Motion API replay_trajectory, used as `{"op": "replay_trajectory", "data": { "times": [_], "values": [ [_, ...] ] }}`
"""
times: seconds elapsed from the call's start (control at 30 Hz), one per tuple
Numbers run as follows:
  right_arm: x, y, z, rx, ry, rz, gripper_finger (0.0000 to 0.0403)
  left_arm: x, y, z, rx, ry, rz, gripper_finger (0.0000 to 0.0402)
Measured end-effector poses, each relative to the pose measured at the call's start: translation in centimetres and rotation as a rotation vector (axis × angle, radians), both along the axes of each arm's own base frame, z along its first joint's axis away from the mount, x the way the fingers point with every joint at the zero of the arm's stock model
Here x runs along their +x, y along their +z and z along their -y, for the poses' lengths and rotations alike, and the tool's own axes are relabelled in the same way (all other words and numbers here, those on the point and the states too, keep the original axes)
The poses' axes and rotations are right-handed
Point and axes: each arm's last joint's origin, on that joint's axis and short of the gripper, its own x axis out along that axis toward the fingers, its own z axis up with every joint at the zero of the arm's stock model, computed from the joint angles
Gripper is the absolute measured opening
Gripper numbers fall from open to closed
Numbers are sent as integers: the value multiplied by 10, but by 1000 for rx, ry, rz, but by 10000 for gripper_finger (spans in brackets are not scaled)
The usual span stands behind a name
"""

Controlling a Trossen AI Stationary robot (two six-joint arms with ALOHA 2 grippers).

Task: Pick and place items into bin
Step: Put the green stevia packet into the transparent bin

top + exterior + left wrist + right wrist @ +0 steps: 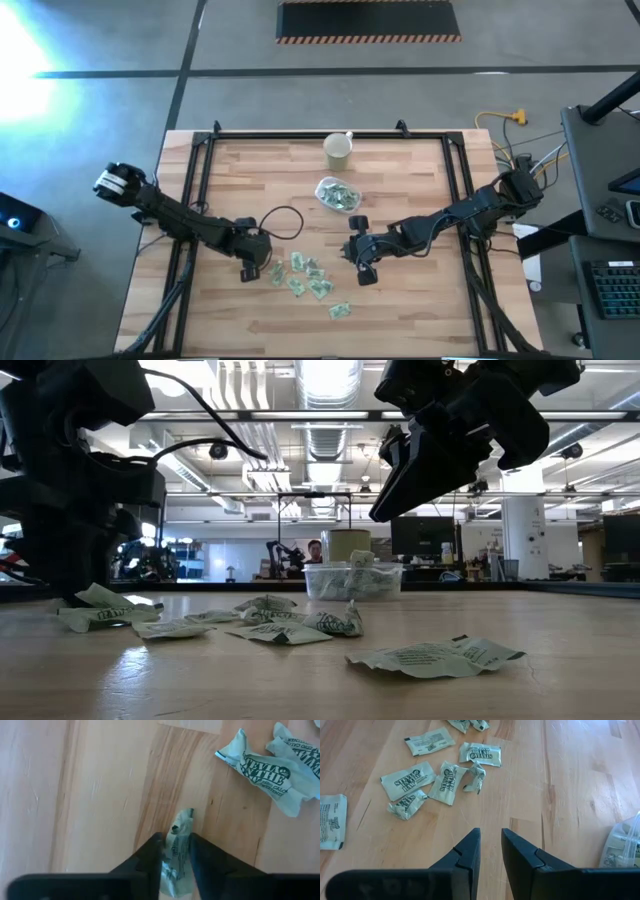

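The left gripper [175,851] pinches one packet [179,837] between its fingers on the table [90,795], with more packets [272,765] lying just ahead.

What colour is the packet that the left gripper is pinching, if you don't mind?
Pale green with dark print; the packet shows best in the left wrist view, between the left gripper.

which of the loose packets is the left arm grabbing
The packet pinched between the left gripper fingers, at the pile's left end; the other loose packets lie untouched on the table.
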Motion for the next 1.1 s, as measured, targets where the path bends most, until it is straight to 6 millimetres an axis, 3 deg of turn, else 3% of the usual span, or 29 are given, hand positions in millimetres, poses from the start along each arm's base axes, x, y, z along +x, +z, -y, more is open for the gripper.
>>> {"op": "replay_trajectory", "data": {
  "times": [0.17, 0.3, 0.57, 0.83, 1.1],
  "values": [
    [0, 0, 0, 0, 0, 0, 68, 0, 1, 0, 12, -25, 4, 9],
    [0, 0, 0, -4, 3, 0, 68, 4, 5, -2, 103, -56, 45, 13],
    [0, 0, 0, -13, 12, 0, 68, 40, 39, -19, 526, -70, 311, 5],
    [0, 0, 0, -13, 12, -1, 68, 77, 69, -70, 707, 21, 602, 1],
    [0, 0, 0, -14, 12, -1, 68, 98, 69, -125, 520, 71, 856, 0]
  ]
}}
